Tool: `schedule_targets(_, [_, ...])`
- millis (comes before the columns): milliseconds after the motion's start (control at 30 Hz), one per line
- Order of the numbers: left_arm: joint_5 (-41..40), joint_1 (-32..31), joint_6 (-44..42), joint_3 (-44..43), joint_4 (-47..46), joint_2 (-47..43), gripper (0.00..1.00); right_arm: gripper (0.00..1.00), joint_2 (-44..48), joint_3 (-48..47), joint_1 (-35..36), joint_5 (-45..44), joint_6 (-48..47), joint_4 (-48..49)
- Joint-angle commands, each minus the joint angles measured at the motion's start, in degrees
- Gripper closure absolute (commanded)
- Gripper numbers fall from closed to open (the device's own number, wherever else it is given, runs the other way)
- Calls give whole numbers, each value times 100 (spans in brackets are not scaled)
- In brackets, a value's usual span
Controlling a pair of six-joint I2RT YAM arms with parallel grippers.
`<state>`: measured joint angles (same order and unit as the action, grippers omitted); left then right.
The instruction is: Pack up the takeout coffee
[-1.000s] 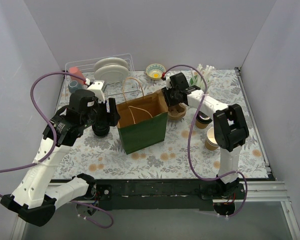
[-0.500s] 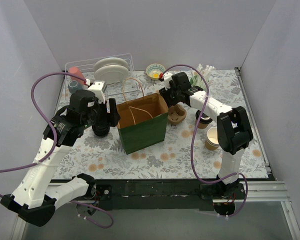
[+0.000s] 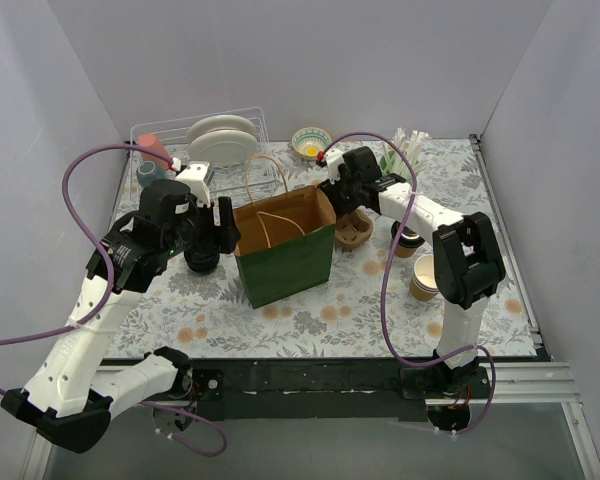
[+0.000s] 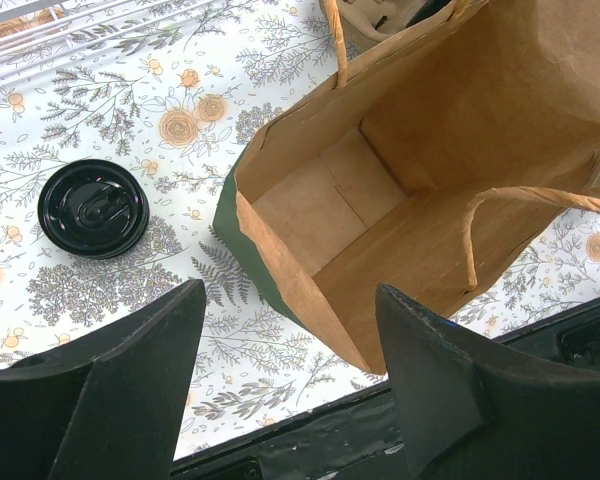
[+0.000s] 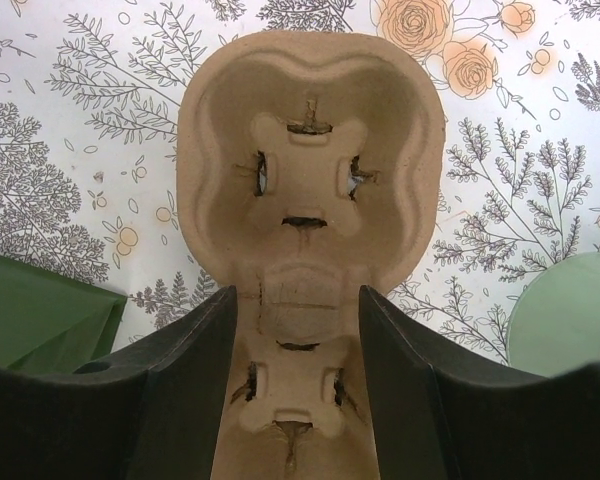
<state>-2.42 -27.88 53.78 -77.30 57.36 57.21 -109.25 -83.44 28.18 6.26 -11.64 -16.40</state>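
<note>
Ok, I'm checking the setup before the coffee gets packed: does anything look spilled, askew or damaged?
No spill or damage shows. One small oddity: a handle of the green bag droops across its open mouth instead of standing up, so it could catch the takeout coffee going in.

Green paper bag [image 4: 380,200]: matt outside, plain brown kraft inside, creased; twisted paper handles. Tan moulded-pulp cup carrier [image 5: 310,180]: rough, fibrous, matt. Round black plastic lid of the takeout coffee [image 4: 92,208]: smooth, glossy. Bench [image 4: 180,100]: floral-printed covering, matt.
</note>
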Motion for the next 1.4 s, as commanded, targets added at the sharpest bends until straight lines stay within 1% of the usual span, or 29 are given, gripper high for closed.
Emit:
schedule_targets(0, [-5, 11, -78, -93, -76, -35, 32, 41, -87, 56, -15, -72, -93, 85])
schedule_targets(333, [4, 11, -96, -145, -67, -35, 31, 47, -272, 3, -24, -72, -58, 14])
schedule_targets(467, [-31, 11, -96, -172, -59, -26, 31, 61, -237, -6, -24, -222, -40, 14])
schedule_targets(500, [-57, 11, -87, -180, -67, -34, 31, 61, -228, -23, -24, -239, -40, -3])
schedule_targets(667, [-215, 11, 106, -277, 29, -61, 31, 62, 44, -146, -24, -292, 83, -65])
schedule_targets(833, [-338, 11, 265, -277, 56, -184, 31, 58, 53, -304, -50, -318, 214, -187])
schedule_targets(933, [-321, 11, 265, -277, 82, -228, 30, 58, 27, -287, -59, -397, 285, -240])
schedule_targets(1267, [-330, 11, 256, -110, 100, -395, 29, 57, 150, -199, -103, -266, 346, -240])
schedule_targets(1367, [-303, 11, 265, -75, 73, -404, 29, 52, 167, -208, -120, -178, 347, -267])
